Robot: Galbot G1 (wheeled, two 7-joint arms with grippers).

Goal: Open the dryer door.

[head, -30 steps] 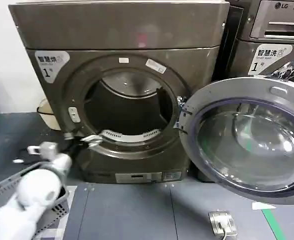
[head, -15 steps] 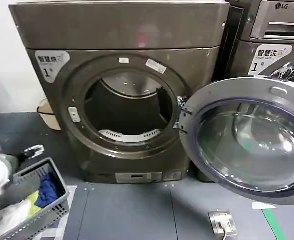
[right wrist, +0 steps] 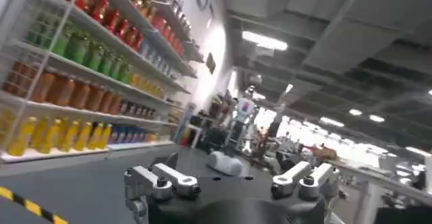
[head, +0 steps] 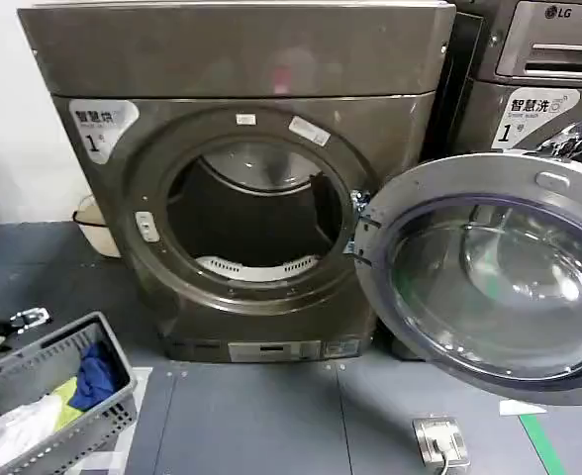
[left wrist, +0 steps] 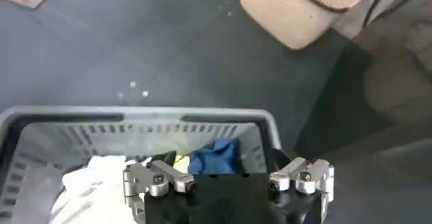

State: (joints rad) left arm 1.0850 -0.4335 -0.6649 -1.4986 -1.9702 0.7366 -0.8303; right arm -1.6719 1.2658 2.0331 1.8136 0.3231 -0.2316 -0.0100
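Hanging wide open, dryer door [head: 489, 277]; left gripper [left wrist: 228, 178] jaws wide over basket [left wrist: 40, 121].

We see the dryer door [head: 494, 282] swung fully open – it hangs off the hinge at the right edge of the dryer's round front opening, inner side facing us. It's a big round porthole: wide grey inner frame w/ a dark ring around a clear-tinted glass bowl that bulges toward us and shows reflections. A sliver of shiny chrome rim peeks out at its upper right. A small oval latch piece sits on the frame near the top. The door leans slightly, its lower edge just above the floor, and it runs out of the head view on the right, covering the lower front of the neighbouring machine.
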